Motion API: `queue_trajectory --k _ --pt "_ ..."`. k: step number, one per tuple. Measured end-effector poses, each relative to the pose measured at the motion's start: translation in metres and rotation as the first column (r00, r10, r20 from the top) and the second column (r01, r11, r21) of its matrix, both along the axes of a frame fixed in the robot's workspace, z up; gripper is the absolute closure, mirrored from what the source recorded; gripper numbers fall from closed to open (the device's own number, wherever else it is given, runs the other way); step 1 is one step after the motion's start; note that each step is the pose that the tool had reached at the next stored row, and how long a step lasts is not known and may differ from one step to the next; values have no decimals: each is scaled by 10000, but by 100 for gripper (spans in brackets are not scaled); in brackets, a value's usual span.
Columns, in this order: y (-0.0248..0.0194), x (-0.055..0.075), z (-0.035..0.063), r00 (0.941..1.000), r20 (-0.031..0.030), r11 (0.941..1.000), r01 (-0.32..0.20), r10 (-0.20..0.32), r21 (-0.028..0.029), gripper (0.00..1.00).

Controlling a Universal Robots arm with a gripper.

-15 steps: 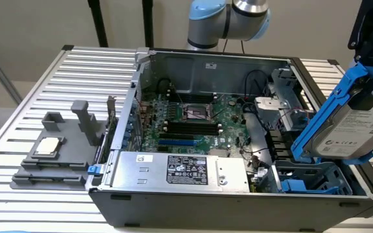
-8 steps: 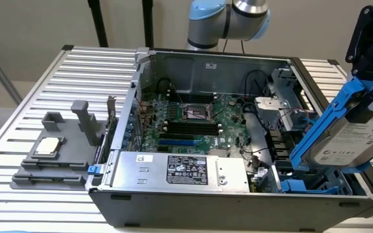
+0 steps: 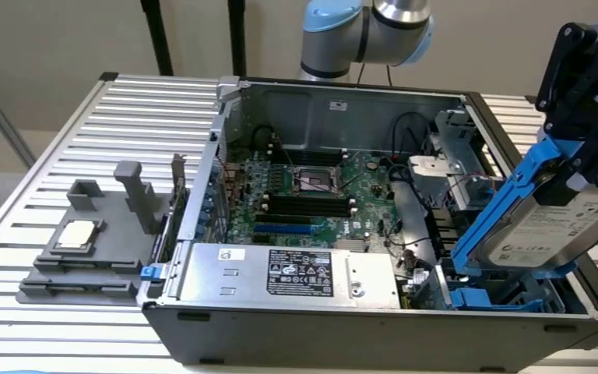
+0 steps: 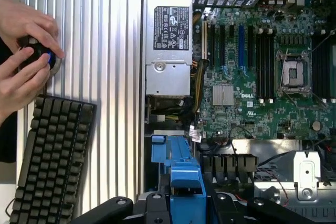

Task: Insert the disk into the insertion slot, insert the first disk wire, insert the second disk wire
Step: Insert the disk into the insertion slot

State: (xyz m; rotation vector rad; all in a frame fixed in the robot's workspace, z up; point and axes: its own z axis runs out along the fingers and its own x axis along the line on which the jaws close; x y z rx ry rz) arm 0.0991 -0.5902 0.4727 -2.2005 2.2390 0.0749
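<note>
Blue-framed disk [image 3: 548, 226] hangs tilted in the clenched claw [image 3: 588, 167], long axis running one o'clock to seven; the insertion slot [image 3: 498, 298] lies just below, at seven o'clock from the claw

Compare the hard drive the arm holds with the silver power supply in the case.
The disk carries a white label and a blue frame; the power supply has a black label. The disk hangs tilted in the gripper; the power supply lies flat in the case. Both are silver-grey.
</note>
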Motion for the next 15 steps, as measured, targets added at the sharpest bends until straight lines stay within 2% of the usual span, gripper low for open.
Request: queue_trajectory --k 2,6,9,15 --pt "-1 1 -29 10000 18 10000 -2 2 59 67" --pt "-1 0 -102 10000 30 9999 -1 0 103 67" --pt "-6 7 -127 10000 30 9999 0 -1 163 67" --pt "-66 14 -159 10000 31 9997 -2 1 245 67"
